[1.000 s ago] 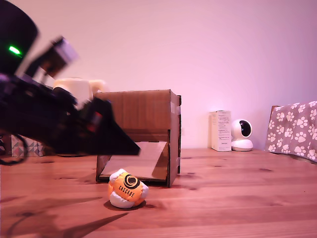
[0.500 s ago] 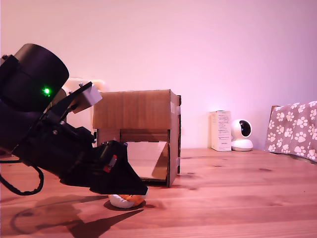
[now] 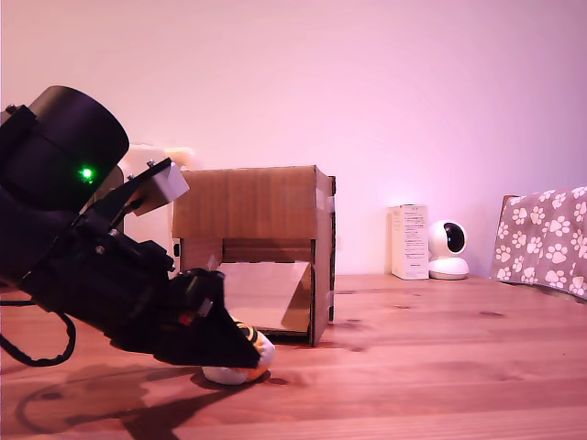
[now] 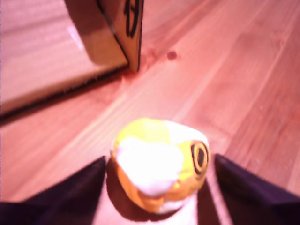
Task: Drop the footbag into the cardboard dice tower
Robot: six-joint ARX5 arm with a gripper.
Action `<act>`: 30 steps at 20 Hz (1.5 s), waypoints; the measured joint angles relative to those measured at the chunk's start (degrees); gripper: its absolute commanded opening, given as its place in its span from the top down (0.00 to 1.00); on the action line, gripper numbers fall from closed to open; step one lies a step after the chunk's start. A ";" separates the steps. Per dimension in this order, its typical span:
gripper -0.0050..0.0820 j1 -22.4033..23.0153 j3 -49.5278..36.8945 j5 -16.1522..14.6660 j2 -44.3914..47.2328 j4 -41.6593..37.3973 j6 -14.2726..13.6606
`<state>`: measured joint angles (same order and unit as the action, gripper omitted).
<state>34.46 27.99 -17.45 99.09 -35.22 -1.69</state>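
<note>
Wooden worktop (image 3: 440, 367) under pinkish light, seen low from the exterior view. Black robot arm reaching down from the exterior view's left, its end effector (image 3: 240, 346) lowered around the footbag (image 3: 246, 359), an orange and white ball lying on the worktop just in front of the cardboard dice tower (image 3: 257, 252). Tower standing upright behind the ball, brown corrugated box with a lower front opening and a sloped ramp inside. In the wrist view, footbag (image 4: 159, 166) centred between two dark fingers (image 4: 61, 194), one on each side, with a visible gap to each: end effector (image 4: 157, 187) spread apart and straddling the ball, not yet closed on it, no contact clearly seen. Black ring logo facing one finger. Corner of the tower (image 4: 117, 33) close ahead of the ball. Further back in the exterior view, toward its right: a white box (image 3: 409, 241), a small white security camera (image 3: 448, 250), and a grey paw-print cloth (image 3: 546, 238) at the edge. Step in hand, by judgement: the grasp, at the point just before closing. Next move calls for squeezing gently on the soft ball, lifting clear above the tower's top edge, then centring over the top before release; top opening not visible from here.
</note>
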 measured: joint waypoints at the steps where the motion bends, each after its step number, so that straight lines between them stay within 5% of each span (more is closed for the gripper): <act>1: 0.80 0.00 0.13 0.00 0.00 -0.11 0.02; 6: 0.80 0.00 0.81 -0.70 -2.23 3.28 0.09; 17: 0.80 0.00 0.94 -1.49 -30.03 20.44 0.09; 22: 0.80 0.00 0.96 0.02 -40.28 15.67 0.09; 26: 0.80 0.00 1.07 3.48 -40.06 7.69 0.09; 30: 0.80 0.00 6.10 3.89 -35.08 8.66 0.09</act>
<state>34.46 34.09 -13.56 64.01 -26.57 -1.61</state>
